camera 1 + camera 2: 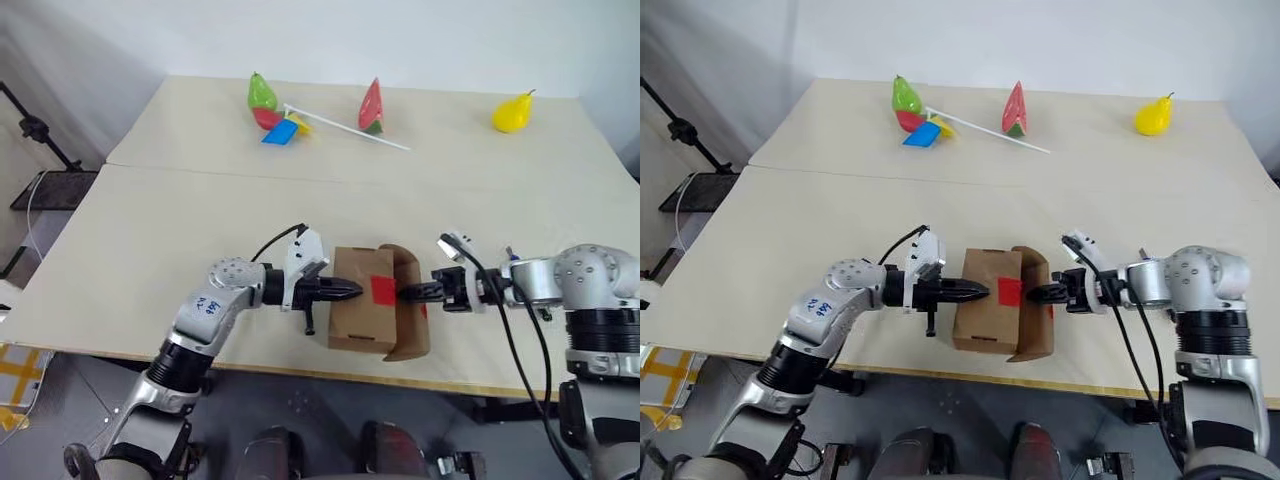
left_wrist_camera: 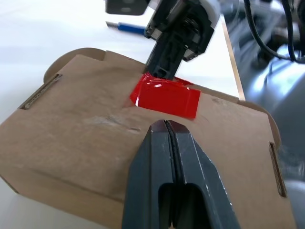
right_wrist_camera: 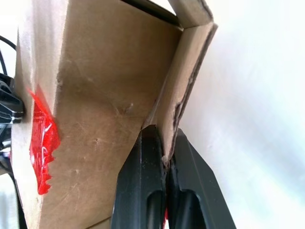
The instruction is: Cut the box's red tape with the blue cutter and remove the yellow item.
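Observation:
The brown cardboard box (image 1: 352,305) sits near the table's front edge, and the red tape (image 1: 382,290) lies on its top face. My left gripper (image 1: 355,291) comes in from the left, shut and empty, with its tips resting on the box top just short of the tape (image 2: 164,98). My right gripper (image 1: 405,293) reaches in from the right, shut on the raised side flap (image 3: 183,81), pinching its cardboard edge. The tape's edge (image 3: 40,143) looks jagged. A slim blue cutter (image 2: 129,27) lies on the table beyond my right gripper. The yellow item is in plain view.
At the back of the table lie a green pear toy (image 1: 261,92), a pinwheel (image 1: 283,130) on a white stick, a watermelon slice toy (image 1: 372,106) and a yellow pear toy (image 1: 512,112). The table's front edge (image 1: 300,368) runs just below the box.

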